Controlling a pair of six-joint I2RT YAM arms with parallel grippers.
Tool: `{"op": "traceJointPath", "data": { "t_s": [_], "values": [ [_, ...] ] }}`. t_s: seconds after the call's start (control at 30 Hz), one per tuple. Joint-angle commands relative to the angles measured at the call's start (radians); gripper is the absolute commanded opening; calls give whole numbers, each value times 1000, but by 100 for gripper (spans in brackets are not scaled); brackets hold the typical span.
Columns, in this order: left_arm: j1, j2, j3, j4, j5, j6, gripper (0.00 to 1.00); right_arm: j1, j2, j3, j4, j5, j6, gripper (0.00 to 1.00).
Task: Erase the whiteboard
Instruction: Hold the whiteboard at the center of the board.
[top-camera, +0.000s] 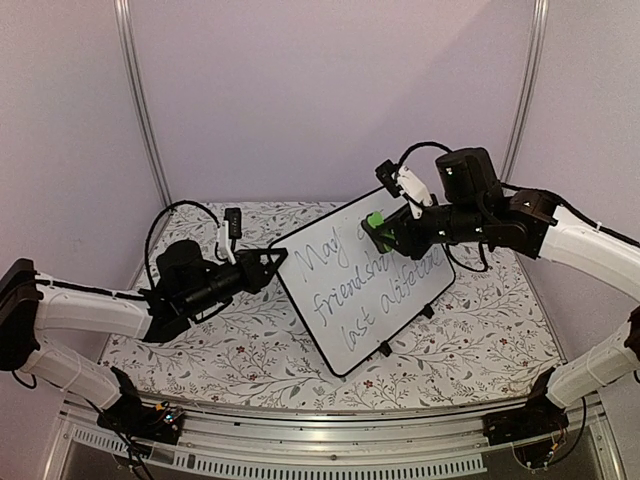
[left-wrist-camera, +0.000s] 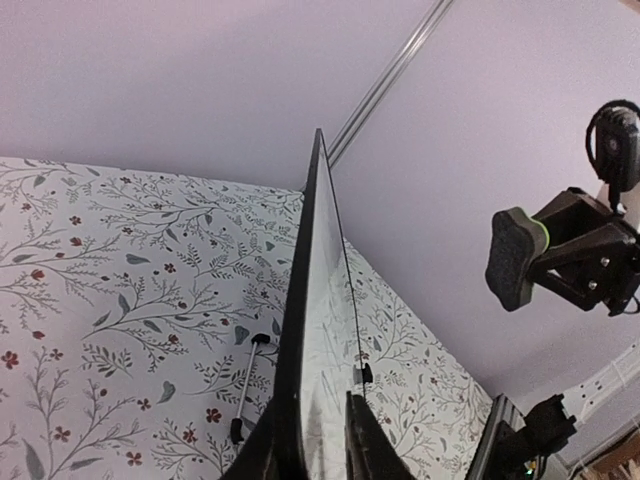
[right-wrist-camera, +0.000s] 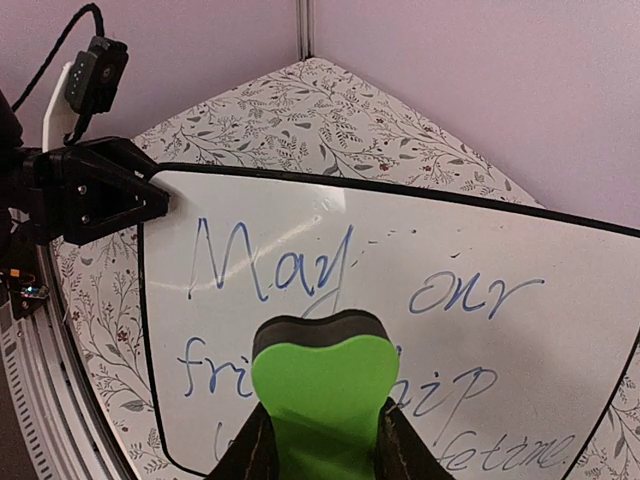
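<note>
The whiteboard (top-camera: 350, 300), its blue handwriting (top-camera: 345, 285) partly hidden behind the right gripper (top-camera: 378, 232) and cut off low in that wrist's view, stands tilted on the table (top-camera: 480, 340), left corner between the left gripper's opening fingers, while the right clasps a green eraser (right-wrist-camera: 325, 385) just off its face.

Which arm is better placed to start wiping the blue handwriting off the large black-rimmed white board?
Right. The right gripper is shut on the green eraser block, which faces the written side of the black-rimmed whiteboard. The left gripper is opening around the board's edge.
</note>
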Motion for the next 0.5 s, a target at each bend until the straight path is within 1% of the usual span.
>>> {"op": "traceJointPath", "data": {
  "t_s": [0.0, 0.2, 0.27, 0.3, 0.33, 0.4, 0.47],
  "values": [
    [-22, -12, -18, 19, -30, 29, 35, 36, 54, 63, -37, 69, 12, 32],
    [-19, -50, -11, -31, -73, 78, 57, 46, 77, 78, -7, 55, 41, 32],
    [-18, -71, -9, -55, -106, 84, 66, 57, 82, 80, 5, 48, 50, 32],
    [-17, -87, -9, -64, -126, 85, 74, 66, 85, 81, 12, 47, 51, 32],
    [-13, -96, -7, -74, -143, 84, 78, 76, 88, 85, 18, 48, 51, 32],
    [4, -103, 6, -93, -151, 75, 85, 100, 109, 104, 19, 69, 52, 32],
    [21, -93, 21, -90, -119, 63, 86, 127, 147, 134, 8, 106, 56, 32]
  ]
}}
